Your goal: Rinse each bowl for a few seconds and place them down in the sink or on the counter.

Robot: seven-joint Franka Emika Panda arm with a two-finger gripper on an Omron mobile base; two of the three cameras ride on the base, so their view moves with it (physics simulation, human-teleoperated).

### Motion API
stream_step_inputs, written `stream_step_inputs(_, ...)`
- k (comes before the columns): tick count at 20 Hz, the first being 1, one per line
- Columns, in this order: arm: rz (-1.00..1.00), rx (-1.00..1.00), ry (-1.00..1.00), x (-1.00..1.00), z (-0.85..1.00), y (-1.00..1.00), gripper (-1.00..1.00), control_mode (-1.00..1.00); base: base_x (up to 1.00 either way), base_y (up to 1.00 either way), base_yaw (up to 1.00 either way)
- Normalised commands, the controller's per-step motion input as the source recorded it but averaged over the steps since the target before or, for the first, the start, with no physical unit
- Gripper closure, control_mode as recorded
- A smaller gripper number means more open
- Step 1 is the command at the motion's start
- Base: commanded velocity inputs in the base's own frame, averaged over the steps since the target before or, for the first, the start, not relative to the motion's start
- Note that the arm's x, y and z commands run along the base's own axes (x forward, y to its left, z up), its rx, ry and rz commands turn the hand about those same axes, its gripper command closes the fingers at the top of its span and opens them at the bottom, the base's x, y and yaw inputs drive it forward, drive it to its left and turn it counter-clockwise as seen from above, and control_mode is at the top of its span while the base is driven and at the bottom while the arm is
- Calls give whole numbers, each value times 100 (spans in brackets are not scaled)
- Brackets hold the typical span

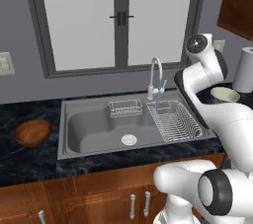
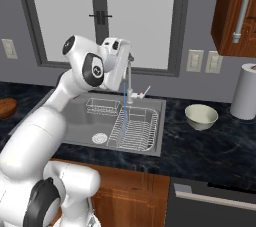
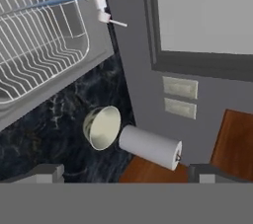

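While water runs, two bowls (image 1: pixel 32 132) (image 2: pixel 201 116) sit apart.

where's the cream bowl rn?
The cream bowl sits upright on the counter right of the sink, beside the paper-towel roll; in the hand view it lies just ahead of the open gripper.

The sink (image 1: pixel 94 107) sits in the middle of the counter (image 2: pixel 210 146) — wire rack (image 1: pixel 175 122) in its right end. One bowl (image 1: pixel 32 132) lies on the counter's left side. The other bowl (image 2: pixel 201 116) sits right of the sink, beside the paper-towel roll (image 2: pixel 246 91) — near the back edge.
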Motion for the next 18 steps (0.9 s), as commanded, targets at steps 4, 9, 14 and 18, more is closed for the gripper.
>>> stream_step_inputs(4, -8, 4, 0, 9, -9, -29, -100, -100, 0, 0, 0)
stream_step_inputs(9, -7, 5, 0, 11, -8, -32, -100, -100, 0, 0, 0)
stream_step_inputs(14, -4, 9, 0, 1, -5, -33, -100, -100, 0, 0, 0)
stream_step_inputs(18, -3, 14, 1, 0, -10, -32, -100, -100, 0, 0, 0)
